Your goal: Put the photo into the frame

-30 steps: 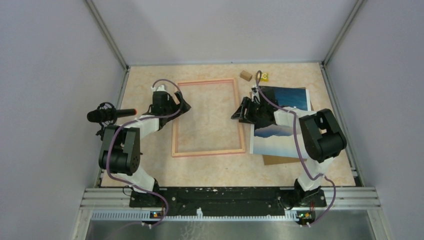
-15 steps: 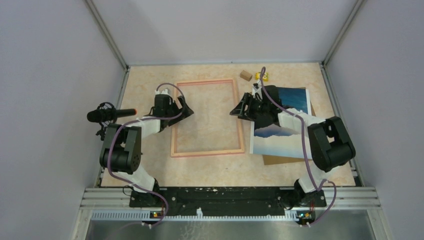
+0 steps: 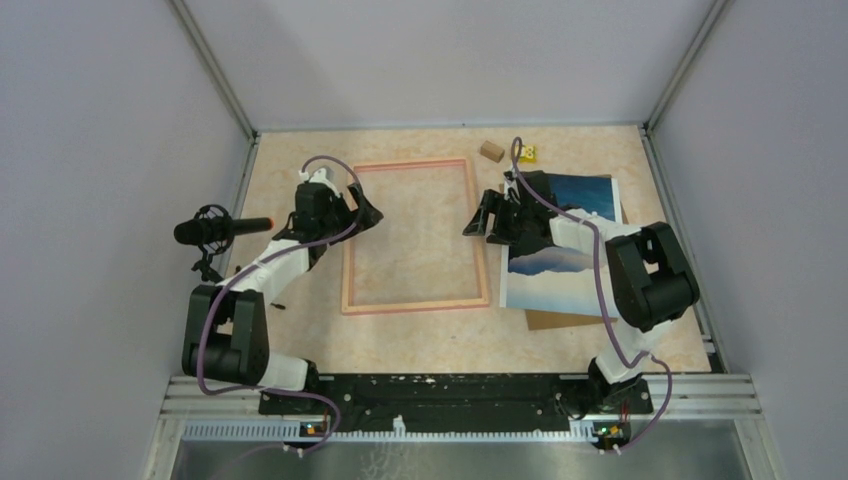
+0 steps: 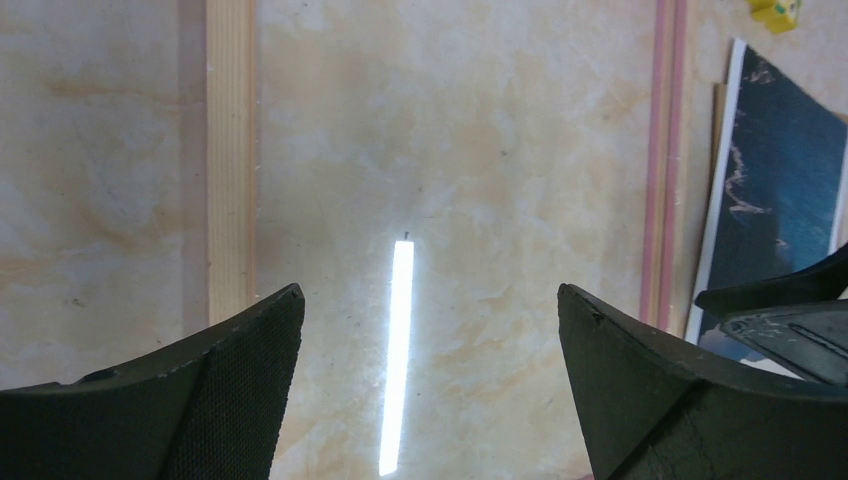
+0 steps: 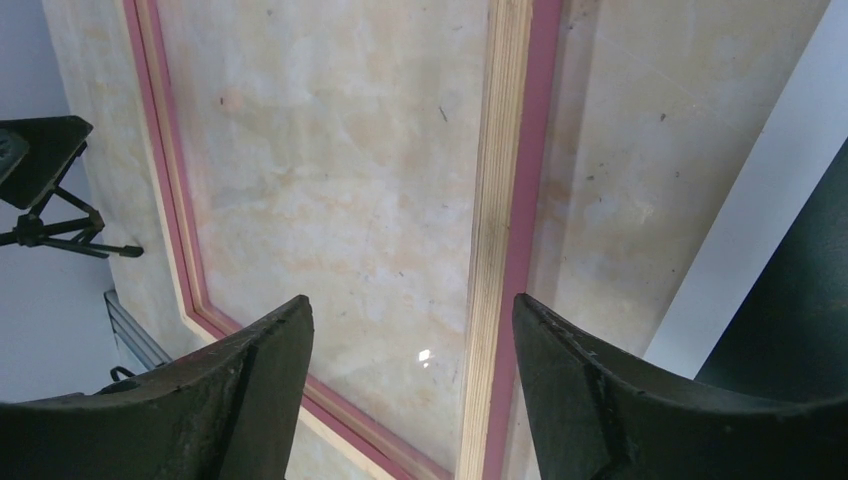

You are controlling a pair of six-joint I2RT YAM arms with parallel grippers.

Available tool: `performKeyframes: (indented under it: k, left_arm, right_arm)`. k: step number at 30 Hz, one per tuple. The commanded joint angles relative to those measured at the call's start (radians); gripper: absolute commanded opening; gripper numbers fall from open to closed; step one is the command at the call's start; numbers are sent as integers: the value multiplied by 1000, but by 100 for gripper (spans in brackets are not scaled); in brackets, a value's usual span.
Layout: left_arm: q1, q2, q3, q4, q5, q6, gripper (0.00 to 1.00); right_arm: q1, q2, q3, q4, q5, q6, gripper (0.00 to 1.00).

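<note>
Frame: flat on the counter, nothing inside.
Photo: just right of it, lying on a brown board.
Left tool: jaws apart, empty, at the left rail.
Right tool: jaws apart, empty, at the right rail.
Risk: pinching the flat print may crease it, or drag the board along.

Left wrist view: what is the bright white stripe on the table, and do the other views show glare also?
Left wrist view: the stripe is overexposed glare, likely a lamp mirrored in the glossy table; the frame is sharp. Right wrist view: only one tiny glint inside the frame. Top external view: even light, soft shadows, no glare.
</note>
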Motion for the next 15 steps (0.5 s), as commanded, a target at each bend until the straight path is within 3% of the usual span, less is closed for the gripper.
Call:
performKeyframes:
  k: [1,7,11,15]
  left_arm:
    - [4,-74,-16,-7,54,-80,99]
    - [6,-94,-58,-67,146,-164,98]
    - [9,-92,-17,-129,225,-137,98]
    - [10,-120,63,-273,40,-38,98]
  right_arm:
    - [9,-18,-9,29,26,-11,78]
    - [8,-17,-8,50,120,-47,89]
    - [9,19,55,95,179,-36,90]
    - [6,95,172,109,205,-29,91]
